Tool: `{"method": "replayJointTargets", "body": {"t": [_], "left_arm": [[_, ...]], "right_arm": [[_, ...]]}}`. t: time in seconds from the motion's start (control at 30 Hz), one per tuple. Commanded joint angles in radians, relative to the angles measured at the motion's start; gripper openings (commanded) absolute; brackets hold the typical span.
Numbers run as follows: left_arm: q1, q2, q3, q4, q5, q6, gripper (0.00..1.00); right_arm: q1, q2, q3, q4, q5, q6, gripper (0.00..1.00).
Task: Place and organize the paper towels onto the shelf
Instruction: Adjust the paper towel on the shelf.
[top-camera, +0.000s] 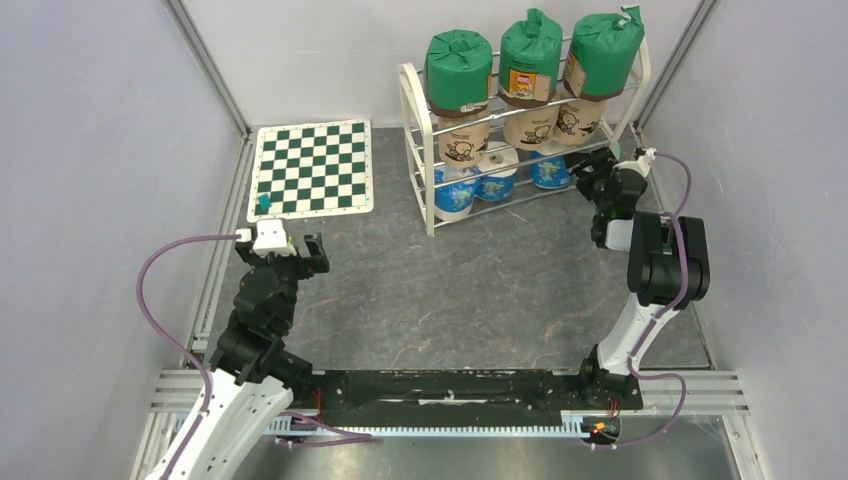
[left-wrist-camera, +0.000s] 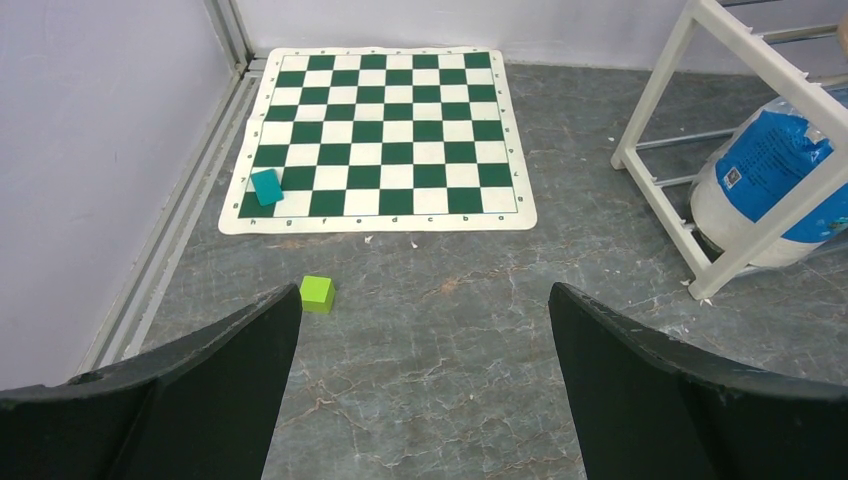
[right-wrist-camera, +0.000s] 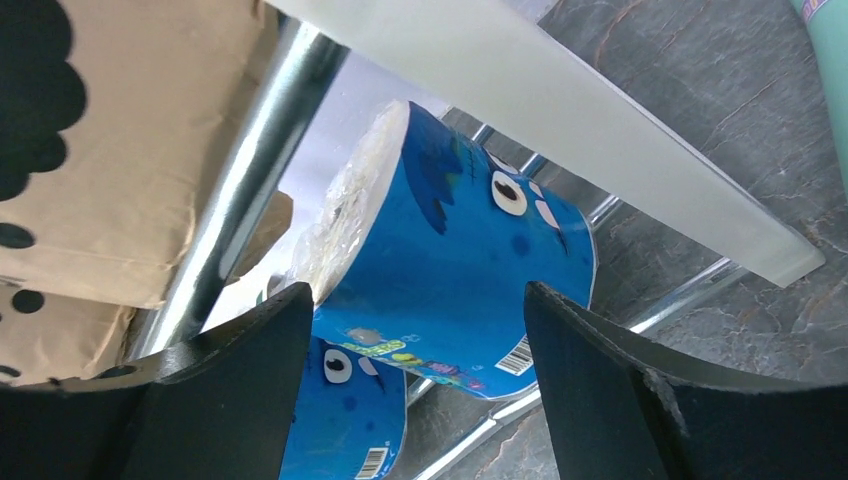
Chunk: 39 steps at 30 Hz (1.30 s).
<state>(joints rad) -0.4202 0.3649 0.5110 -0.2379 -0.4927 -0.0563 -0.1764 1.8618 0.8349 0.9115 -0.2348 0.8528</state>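
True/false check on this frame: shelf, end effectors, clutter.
1. Three green-wrapped rolls sit on the shelf's top tier. True.
2. The left end effector grips a roll. False: it is open and empty above the table.
3. The green cube lies on the chessboard mat. False: it lies on the table, off the mat; the teal block is on the mat.
4. The right end effector faces a blue-wrapped roll on the bottom tier. True.

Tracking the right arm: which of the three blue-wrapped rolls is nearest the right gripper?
The rightmost blue-wrapped roll, at the right end of the shelf: the open right gripper hangs just beside it; the middle roll and left roll lie further away.
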Motion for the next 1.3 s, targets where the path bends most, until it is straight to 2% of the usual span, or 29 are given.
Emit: {"method": "replayJointTargets", "body": {"t": [0.0, 0.27, 0.57, 1.27], "left_arm": [[0.01, -0.004, -0.007, 0.028, 0.005, -0.03, 1.0], [0.01, -0.003, -0.006, 0.028, 0.008, -0.03, 1.0], [0.01, -0.009, -0.007, 0.026, 0.008, -0.03, 1.0], [0.012, -0.016, -0.008, 0.026, 0.009, -0.031, 1.0]], "right_arm": [[0.006, 0.034, 0.054, 0.038, 0.008, 0.018, 0.79], [0.006, 0.033, -0.009, 0.047, 0.021, 0.012, 0.63], [0.003, 0.055, -0.092, 0.11, 0.017, 0.021, 0.5], [-0.02, 0.149, -0.138, 0.163, -0.055, -0.05, 0.37]]}}
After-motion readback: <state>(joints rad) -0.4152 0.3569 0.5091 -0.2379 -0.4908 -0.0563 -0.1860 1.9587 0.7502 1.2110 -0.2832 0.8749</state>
